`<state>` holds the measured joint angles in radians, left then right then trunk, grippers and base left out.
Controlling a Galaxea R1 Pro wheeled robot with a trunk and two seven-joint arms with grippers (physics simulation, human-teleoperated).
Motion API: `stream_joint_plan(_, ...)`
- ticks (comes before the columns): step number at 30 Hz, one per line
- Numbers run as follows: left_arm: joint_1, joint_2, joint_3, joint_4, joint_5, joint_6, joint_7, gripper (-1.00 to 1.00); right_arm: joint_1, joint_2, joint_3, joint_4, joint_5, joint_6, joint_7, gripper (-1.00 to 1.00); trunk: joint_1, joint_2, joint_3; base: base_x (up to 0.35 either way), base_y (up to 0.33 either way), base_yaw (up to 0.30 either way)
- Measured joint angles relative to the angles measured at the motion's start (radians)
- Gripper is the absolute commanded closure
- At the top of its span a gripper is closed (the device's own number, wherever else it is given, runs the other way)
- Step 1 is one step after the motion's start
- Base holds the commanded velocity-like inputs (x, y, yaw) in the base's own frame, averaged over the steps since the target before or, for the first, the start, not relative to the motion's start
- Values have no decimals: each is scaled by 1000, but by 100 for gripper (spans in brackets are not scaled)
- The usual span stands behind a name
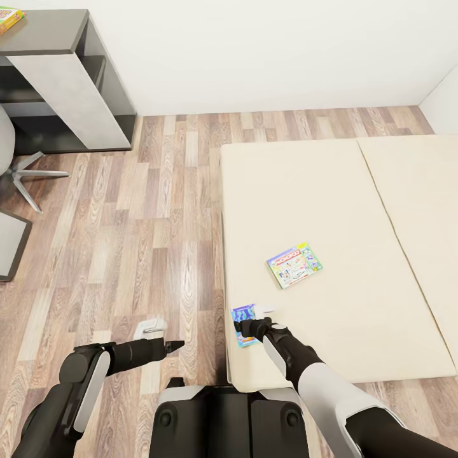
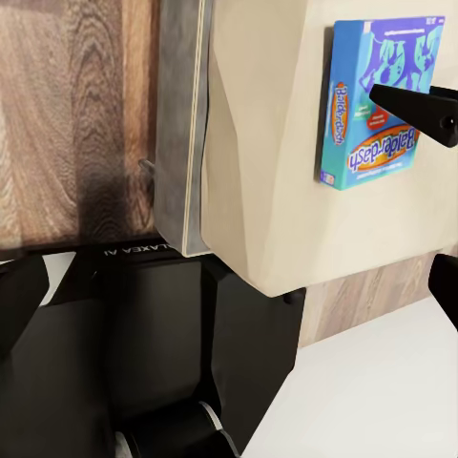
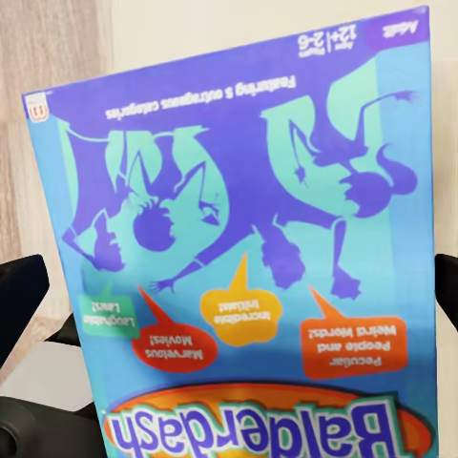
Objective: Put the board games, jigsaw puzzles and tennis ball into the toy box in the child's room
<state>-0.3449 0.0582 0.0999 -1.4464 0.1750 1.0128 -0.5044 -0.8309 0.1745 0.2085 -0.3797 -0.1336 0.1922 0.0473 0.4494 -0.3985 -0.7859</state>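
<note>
Head view: right gripper (image 1: 247, 328) is spread open over the flat blue cardboard game box (image 1: 243, 323) at the cream bed's (image 1: 331, 210) 7 o'clock corner, fingertips flanking it, presumably for pickup. Left gripper (image 1: 173, 345) looks open, idle.

two board games (image 1: 294, 264) on bed (image 1: 356, 210)

Blue board game box (image 3: 248, 239) takes up most of the view, close up, printed art upside down: "Balderdash" in blue on an orange oval w/ purple cartoon figures on teal, plus red, yellow & orange speech bubbles. Cream bed (image 3: 267, 24) behind the box's far edge; wood-plank floor (image 3: 52, 114) past the bed's edge. Dark finger tips of the tool (image 3: 19, 296) on either side of the box, apart; contact can't be judged.
</note>
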Motion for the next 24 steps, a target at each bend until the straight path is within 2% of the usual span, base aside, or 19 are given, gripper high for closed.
stream_joint_plan(24, 0, 0, 0, 0, 0, 0, 0, -100, 0, 0, 0, 0, 0, -3, 0, -100, 0, 0, 0, 0, 0, 0)
